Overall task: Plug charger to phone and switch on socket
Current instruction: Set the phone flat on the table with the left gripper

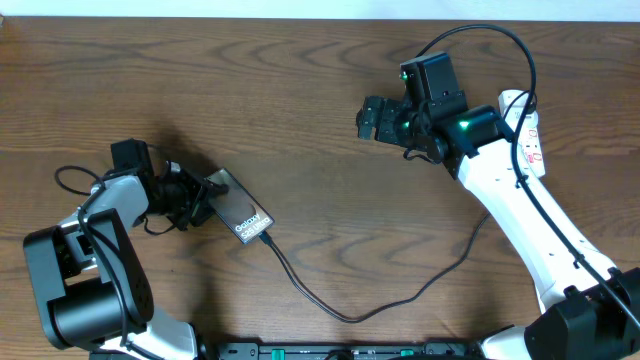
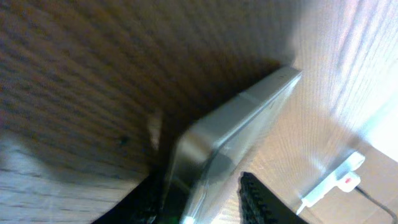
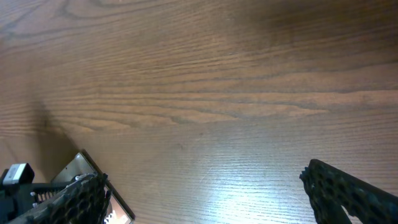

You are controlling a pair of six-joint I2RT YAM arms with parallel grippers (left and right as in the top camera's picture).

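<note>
Two grippers, differing states. Left gripper (image 1: 197,196) is partly open at the upper-left end of the phone (image 1: 240,212). The left wrist view shows the slab's rounded metal edge (image 2: 236,137) wedged beside a black ribbed finger (image 2: 264,202).

The phone is a thin rectangle with a glossy bronze-brown face and white lettering. It sits at the left of the wooden table (image 1: 300,90), set diagonally.

The charger (image 1: 340,312) is a thin black cable. Its tip meets the phone's lower-right end. From there it sags toward the near edge, then climbs right and passes behind the right arm.

Right gripper (image 1: 372,118) is spread wide and holds nothing. It hangs over bare wood at upper centre, well apart from the phone. In the wrist view its textured black fingers (image 3: 68,200) stand far apart at the bottom corners.

The socket (image 1: 535,140) is a white elongated strip with red marks. It lies at the far right, partly under the right arm.

The table has dark brown grain with a sheen of glare.
</note>
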